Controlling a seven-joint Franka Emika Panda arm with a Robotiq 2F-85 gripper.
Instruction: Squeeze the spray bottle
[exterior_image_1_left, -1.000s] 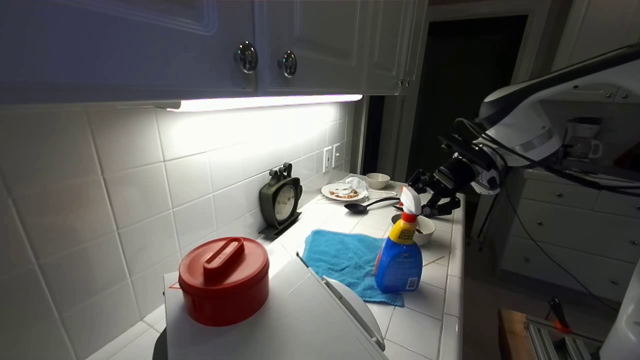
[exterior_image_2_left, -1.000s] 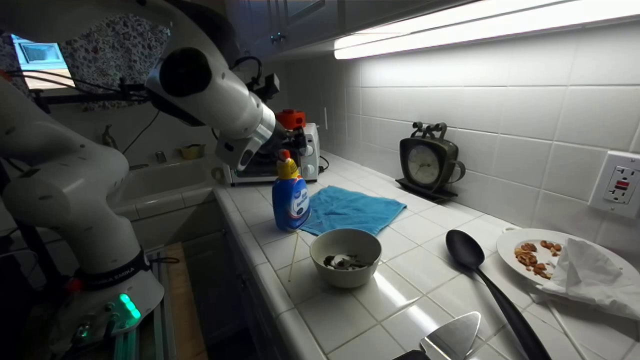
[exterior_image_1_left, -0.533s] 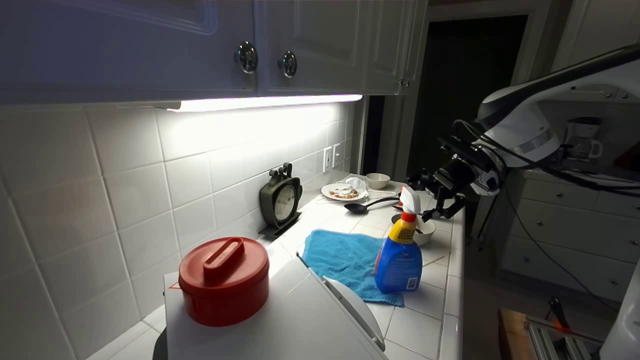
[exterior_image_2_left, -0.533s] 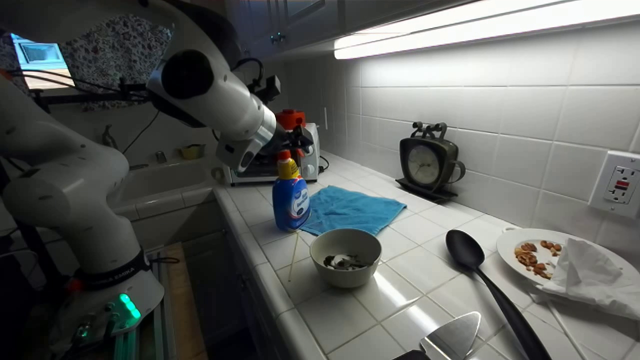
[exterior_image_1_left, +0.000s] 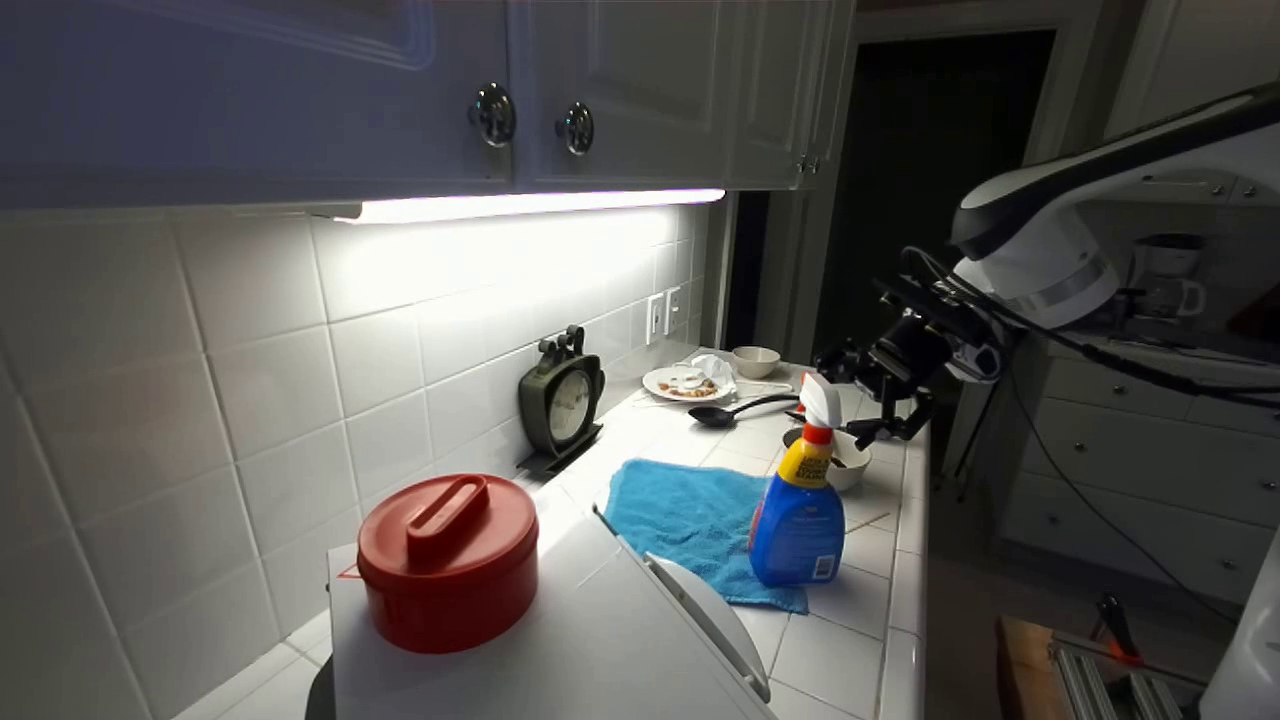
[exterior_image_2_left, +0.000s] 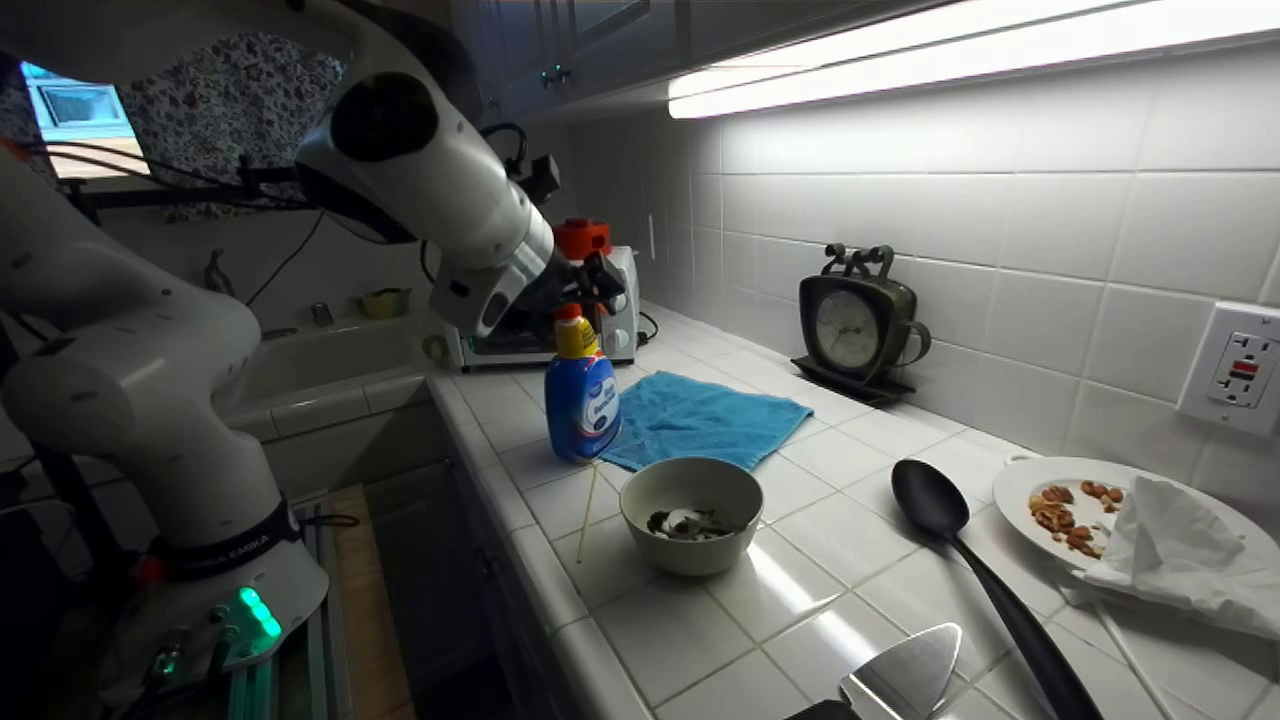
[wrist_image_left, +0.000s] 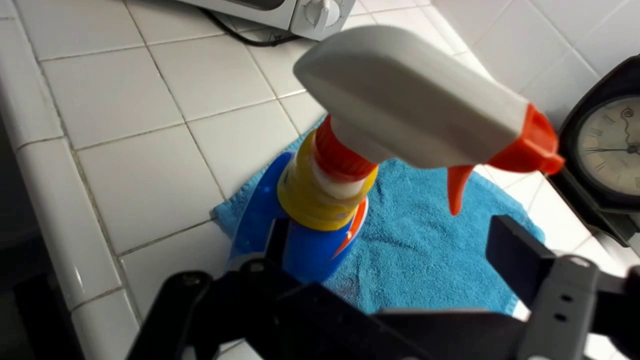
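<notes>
The spray bottle stands upright on the tiled counter at the edge of a blue towel. It has a blue body, a yellow and red neck and a white head. A red trigger hangs under that head, pointing down. My gripper is open, its fingers wide apart and nothing gripped between them. In the wrist view one finger overlaps the blue body and the opposite one lies beyond the trigger. Whether any finger touches the bottle I cannot tell. An exterior view has the gripper close behind the bottle's top.
A bowl sits near the bottle. Farther along lie a black spoon and a plate of nuts. A clock-like scale stands by the wall. A toaster oven carries a red pot. The counter edge runs beside the bottle.
My gripper's fingers have spread from half open to wide open. The arm has shifted only slightly. The spray bottle stays where it was.
</notes>
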